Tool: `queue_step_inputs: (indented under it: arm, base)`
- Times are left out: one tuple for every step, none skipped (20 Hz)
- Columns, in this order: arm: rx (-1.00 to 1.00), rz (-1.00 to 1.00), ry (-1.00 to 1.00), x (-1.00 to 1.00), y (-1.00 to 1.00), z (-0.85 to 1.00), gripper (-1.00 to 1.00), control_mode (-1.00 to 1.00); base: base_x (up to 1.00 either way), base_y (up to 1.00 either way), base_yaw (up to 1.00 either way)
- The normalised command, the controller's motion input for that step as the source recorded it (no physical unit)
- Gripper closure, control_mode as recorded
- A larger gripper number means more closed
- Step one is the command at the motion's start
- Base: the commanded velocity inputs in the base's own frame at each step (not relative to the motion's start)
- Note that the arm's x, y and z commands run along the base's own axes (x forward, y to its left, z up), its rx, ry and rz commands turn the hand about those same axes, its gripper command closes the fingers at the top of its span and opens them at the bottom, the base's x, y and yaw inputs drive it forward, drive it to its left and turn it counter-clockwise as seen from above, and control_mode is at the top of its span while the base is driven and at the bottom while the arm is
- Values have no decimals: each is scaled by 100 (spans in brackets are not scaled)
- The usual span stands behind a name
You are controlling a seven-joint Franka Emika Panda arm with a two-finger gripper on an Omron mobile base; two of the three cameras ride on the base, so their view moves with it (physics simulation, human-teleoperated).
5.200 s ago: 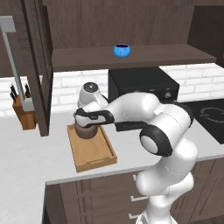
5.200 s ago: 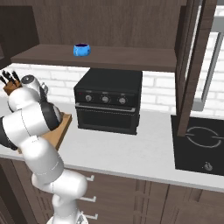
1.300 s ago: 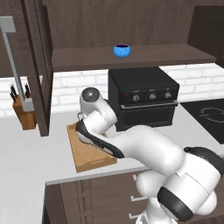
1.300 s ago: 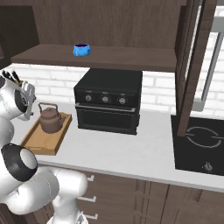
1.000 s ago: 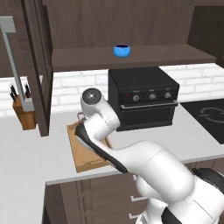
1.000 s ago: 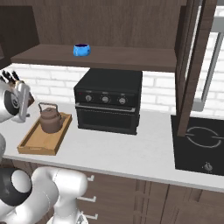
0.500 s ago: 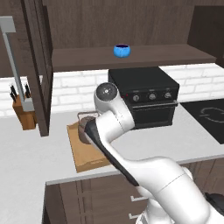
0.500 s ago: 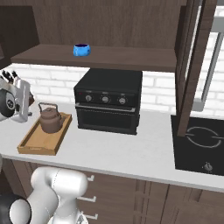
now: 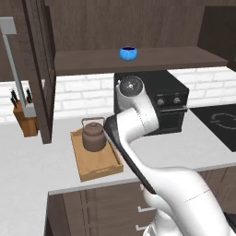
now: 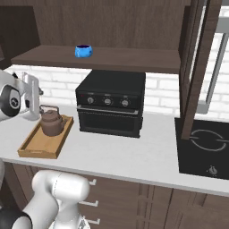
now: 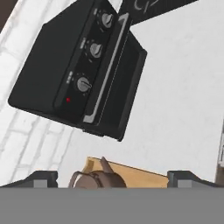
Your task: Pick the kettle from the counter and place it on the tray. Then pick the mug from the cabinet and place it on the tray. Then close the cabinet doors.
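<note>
Dark tool (image 11: 112, 177) wide open, empty

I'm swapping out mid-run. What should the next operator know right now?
Gripper: jaws open, holding nothing, above the tray.
Kettle: upright on the tray, on the counter left of the black oven. That step is done.
Mug: on the cabinet shelf, untouched.
Cabinet doors: open.
Left: move the mug to the tray, then close the doors.
</note>
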Motion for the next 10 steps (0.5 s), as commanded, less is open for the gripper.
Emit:
queue_step_inputs:
  arm:
    - [-21, 1, 0, -14, -49, 43, -100, -100]
    - [-23, 2, 0, -16, -41, 44, -100, -100]
    - [-23, 3, 0, -15, -40, 50, -100, -100]
    - [-24, 2, 0, -19, -42, 53, -100, -100]
    - [-26, 1, -2, -17, -45, 56, -100, -100]
    - [-27, 3, -4, -11, -40, 57, -100, -100]
    - [-27, 7, -5, -5, -36, 55, -100, -100]
    - [-27, 11, -8, 0, -28, 46, -100, -100]
    - [-26, 15, -9, 0, -24, 44, -100, -100]
    - [-26, 20, -13, 0, -26, 37, -100, -100]
  base:
    - [0, 0, 0]
    - [0, 0, 0]
    - [0, 0, 0]
    - [0, 0, 0]
    - [0, 0, 0]
    - [0, 0, 0]
    - [0, 0, 0]
    - [0, 0, 0]
    - [0, 0, 0]
    - [0, 0, 0]
